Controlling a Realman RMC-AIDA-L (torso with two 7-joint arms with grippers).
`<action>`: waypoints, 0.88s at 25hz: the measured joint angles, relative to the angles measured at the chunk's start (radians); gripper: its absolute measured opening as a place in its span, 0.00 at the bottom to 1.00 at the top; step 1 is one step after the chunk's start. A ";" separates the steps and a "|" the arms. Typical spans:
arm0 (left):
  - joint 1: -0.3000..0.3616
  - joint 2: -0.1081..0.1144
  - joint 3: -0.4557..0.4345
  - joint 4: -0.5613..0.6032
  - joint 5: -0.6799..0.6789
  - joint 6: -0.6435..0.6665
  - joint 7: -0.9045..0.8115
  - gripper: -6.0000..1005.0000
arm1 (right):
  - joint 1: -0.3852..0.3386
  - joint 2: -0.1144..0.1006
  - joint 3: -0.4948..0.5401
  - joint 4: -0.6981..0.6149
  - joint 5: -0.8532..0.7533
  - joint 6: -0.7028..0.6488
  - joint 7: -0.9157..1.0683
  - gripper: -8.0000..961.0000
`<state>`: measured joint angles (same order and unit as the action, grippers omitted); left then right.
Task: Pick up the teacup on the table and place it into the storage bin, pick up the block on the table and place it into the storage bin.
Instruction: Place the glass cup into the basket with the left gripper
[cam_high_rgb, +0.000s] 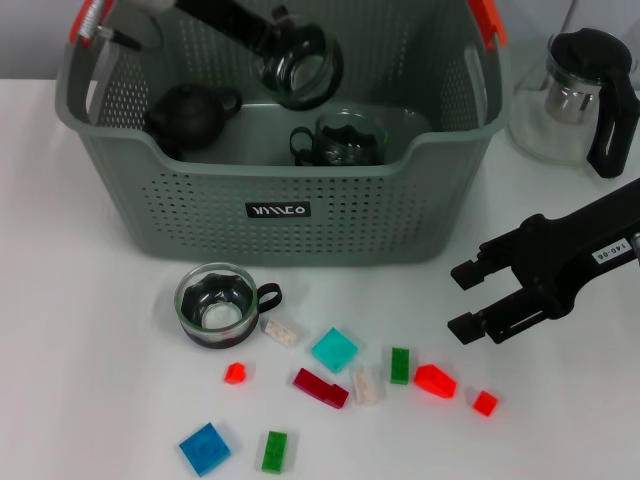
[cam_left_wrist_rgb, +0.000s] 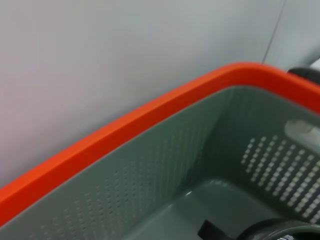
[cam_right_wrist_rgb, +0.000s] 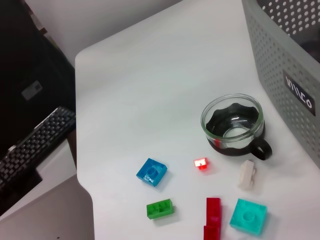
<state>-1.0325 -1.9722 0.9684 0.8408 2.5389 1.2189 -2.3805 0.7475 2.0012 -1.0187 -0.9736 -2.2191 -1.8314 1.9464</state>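
Over the storage bin (cam_high_rgb: 280, 215) at the counter's (cam_high_rgb: 80, 330) far edge, a glass teacup (cam_high_rgb: 297, 62) is gripped by the left pincer (cam_high_rgb: 262, 40), while the right pincer (cam_high_rgb: 462, 298) is held open above the scattered blocks (cam_high_rgb: 334, 349).

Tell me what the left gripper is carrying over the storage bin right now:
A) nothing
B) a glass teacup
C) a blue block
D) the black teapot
B: the head view shows the left gripper holding a glass teacup above the storage bin, while the black teapot sits on the bin floor.
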 joint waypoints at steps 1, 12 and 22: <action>-0.008 -0.007 0.009 -0.014 0.021 -0.018 0.000 0.05 | 0.001 0.000 0.000 0.000 0.000 0.002 0.000 0.84; -0.026 -0.070 0.026 -0.041 0.165 -0.093 0.002 0.05 | 0.001 0.005 0.000 0.000 -0.001 0.006 0.003 0.84; -0.025 -0.084 0.026 -0.034 0.172 -0.093 0.000 0.05 | 0.000 0.007 0.000 0.009 -0.001 0.018 0.003 0.84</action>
<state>-1.0574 -2.0562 0.9941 0.8069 2.7112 1.1255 -2.3806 0.7480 2.0081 -1.0186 -0.9643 -2.2196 -1.8139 1.9497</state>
